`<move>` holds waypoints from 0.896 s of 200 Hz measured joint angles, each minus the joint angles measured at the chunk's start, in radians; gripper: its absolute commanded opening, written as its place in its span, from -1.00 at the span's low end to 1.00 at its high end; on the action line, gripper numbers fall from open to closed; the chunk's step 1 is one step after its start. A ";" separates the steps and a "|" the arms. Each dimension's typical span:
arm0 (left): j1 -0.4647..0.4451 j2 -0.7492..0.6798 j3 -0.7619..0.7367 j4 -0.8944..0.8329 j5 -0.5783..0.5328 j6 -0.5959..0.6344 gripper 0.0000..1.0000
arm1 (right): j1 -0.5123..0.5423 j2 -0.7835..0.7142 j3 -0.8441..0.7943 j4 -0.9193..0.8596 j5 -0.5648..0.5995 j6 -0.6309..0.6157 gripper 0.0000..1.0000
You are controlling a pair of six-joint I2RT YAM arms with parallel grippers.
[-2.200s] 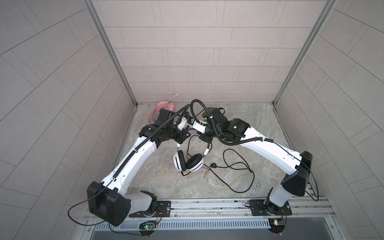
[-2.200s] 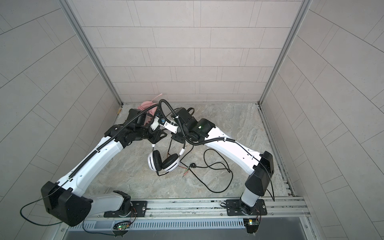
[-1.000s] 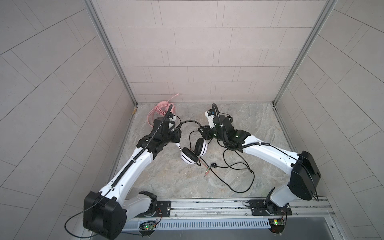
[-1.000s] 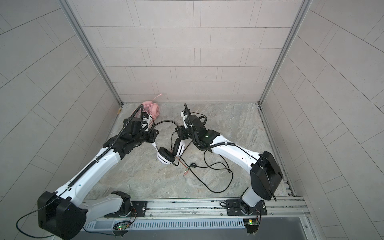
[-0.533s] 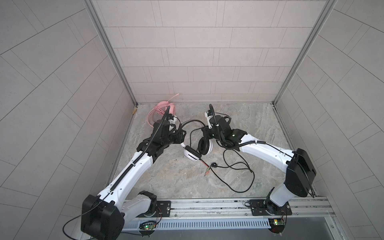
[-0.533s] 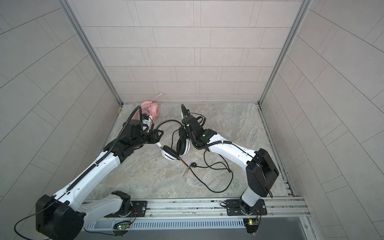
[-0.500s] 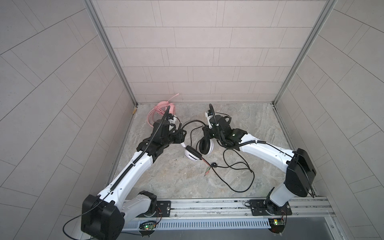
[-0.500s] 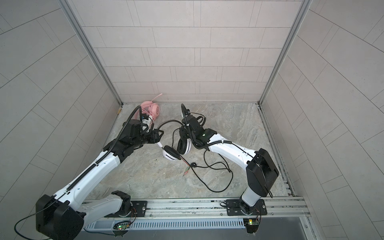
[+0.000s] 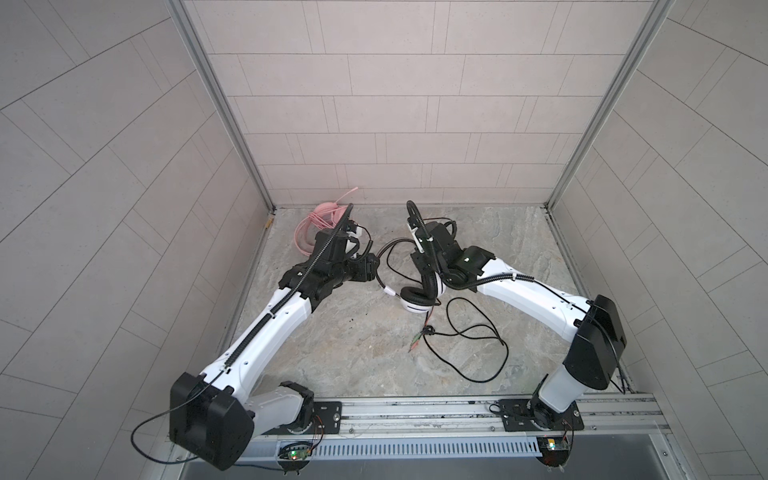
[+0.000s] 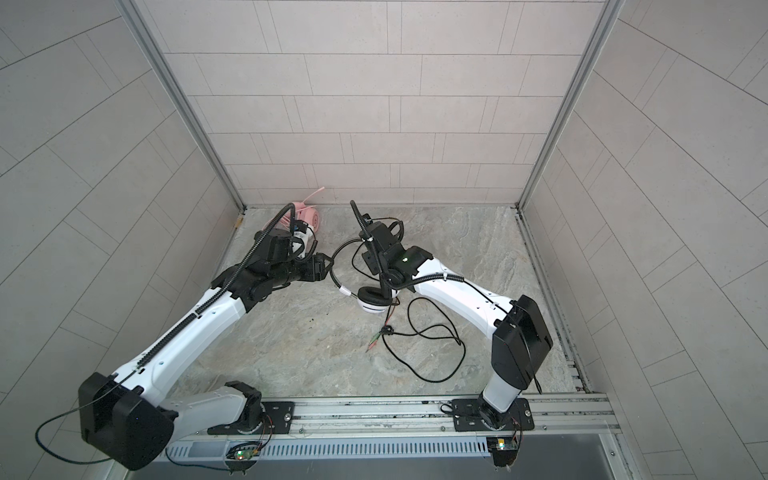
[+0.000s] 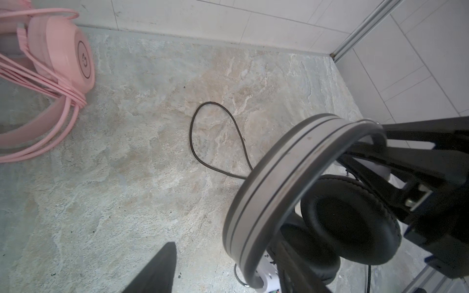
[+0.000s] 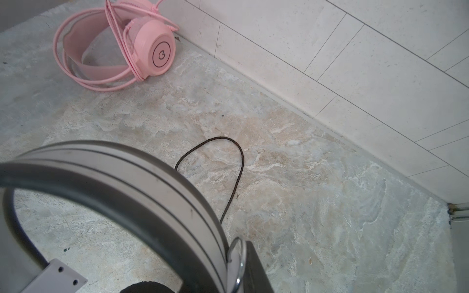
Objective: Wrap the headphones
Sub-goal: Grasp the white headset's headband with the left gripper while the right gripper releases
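White-and-black headphones [image 9: 415,297] mid-tabletop [image 9: 353,353], headband arching up toward back-left.
Both top views: cups together, black cable [image 9: 473,345] sprawling frontward; pink headphones [image 9: 320,210], cable coiled round them, back-left corner (behind the left arm). Left wrist: left fingers [image 11: 162,269] spread, empty; right fingers [image 11: 418,162] pinch the grey-striped headband. Right wrist: headband fills the foreground.

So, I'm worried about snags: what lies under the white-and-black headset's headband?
Bare stone floor shows through the arch of the headband, and a black cable loop lies just beyond it. Where that cable runs on beneath the band is covered.
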 measured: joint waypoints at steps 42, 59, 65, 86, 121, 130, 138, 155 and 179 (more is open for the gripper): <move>-0.034 0.078 0.058 -0.021 -0.018 0.036 0.32 | 0.026 0.033 0.014 -0.033 -0.034 -0.013 -0.94; -0.034 0.106 0.067 -0.030 -0.028 0.043 0.16 | 0.031 0.033 0.020 -0.043 -0.062 -0.012 -0.95; -0.034 0.115 0.070 -0.037 -0.029 0.047 0.07 | 0.032 0.033 0.021 -0.043 -0.072 -0.012 -0.94; -0.034 0.141 0.083 -0.060 -0.033 0.066 -0.17 | 0.032 0.033 0.022 -0.043 -0.101 -0.011 -0.94; -0.046 0.147 0.089 -0.096 -0.038 0.106 -0.67 | 0.024 0.033 0.022 -0.040 -0.127 -0.020 -0.86; -0.047 0.147 0.089 -0.108 -0.040 0.117 -0.79 | 0.024 0.033 0.022 -0.040 -0.134 -0.021 -0.77; -0.050 0.148 0.089 -0.118 -0.045 0.130 -0.85 | 0.026 0.033 0.022 -0.038 -0.139 -0.026 -0.68; -0.050 0.150 0.089 -0.133 -0.057 0.143 -1.00 | 0.029 0.028 0.022 -0.044 -0.139 -0.027 -0.38; -0.044 0.154 0.089 -0.172 -0.079 0.146 -1.00 | 0.024 0.002 0.022 -0.037 -0.154 -0.027 -0.04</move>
